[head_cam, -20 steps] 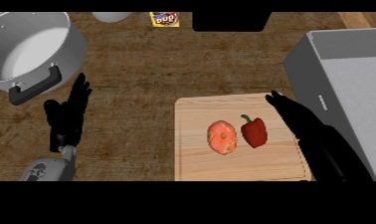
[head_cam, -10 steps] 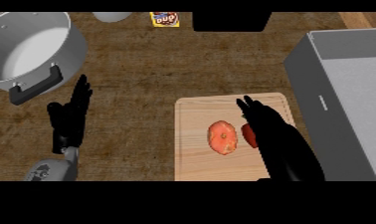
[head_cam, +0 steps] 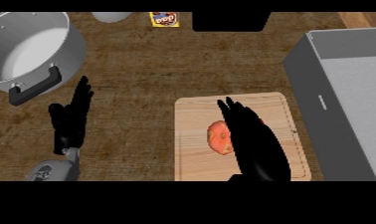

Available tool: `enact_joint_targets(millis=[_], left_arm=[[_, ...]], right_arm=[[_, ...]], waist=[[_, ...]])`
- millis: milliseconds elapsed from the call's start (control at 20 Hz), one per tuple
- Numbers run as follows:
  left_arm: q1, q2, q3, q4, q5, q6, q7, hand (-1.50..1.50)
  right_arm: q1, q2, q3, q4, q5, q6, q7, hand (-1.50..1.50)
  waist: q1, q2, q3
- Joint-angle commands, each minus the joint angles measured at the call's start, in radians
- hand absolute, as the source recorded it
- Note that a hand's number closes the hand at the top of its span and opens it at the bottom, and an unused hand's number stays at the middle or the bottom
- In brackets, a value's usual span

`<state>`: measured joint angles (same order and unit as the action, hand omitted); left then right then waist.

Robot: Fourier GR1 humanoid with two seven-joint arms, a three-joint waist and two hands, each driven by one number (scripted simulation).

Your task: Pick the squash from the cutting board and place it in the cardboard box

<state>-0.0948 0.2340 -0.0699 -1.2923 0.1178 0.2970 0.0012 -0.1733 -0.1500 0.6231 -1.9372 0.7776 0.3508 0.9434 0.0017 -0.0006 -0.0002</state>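
We are early in the task: the squash (head_cam: 217, 137) lies on the cutting board (head_cam: 197, 113), not yet lifted. Our right robot hand (head_cam: 249, 136) hovers over it, fingers straight, grasping nothing. The left robot hand (head_cam: 71, 116) rests released, left of the board. The box (head_cam: 345, 103) waits right of it.

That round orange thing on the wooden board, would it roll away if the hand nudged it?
Possibly. The squash looks rounded, so a sideways push could roll it across the flat cutting board. It looks solid, so probably stiff rather than squashy. The right hand partly covers it, hiding its right side.
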Motion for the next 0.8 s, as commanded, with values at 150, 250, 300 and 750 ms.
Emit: enact_joint_targets(millis=[150,250,300,750], left_arm=[[0.057,0.018,0.037,-0.018,0.008,-0.057,-0.022,0.00],[-0.010,-0.028,0.021,-0.013,-0.034,0.007,0.017,0.00],[0.006,-0.031,0.009,0.008,-0.045,-0.010,-0.003,0.00],[0.040,-0.015,0.050,-0.040,-0.042,-0.056,0.020,0.00]], right_arm=[[-0.077,0.144,0.010,0.083,0.057,0.080,0.151,-1.50],[-0.062,0.146,0.021,0.070,0.085,0.067,0.157,-1.50],[-0.031,0.107,-0.022,0.089,0.071,0.078,0.081,-1.50],[-0.067,0.149,-0.016,0.157,0.089,0.061,0.136,-1.50]], waist=[[0.004,0.000,0.000],[-0.001,0.000,0.000],[-0.002,0.000,0.000],[0.003,0.000,0.000]])
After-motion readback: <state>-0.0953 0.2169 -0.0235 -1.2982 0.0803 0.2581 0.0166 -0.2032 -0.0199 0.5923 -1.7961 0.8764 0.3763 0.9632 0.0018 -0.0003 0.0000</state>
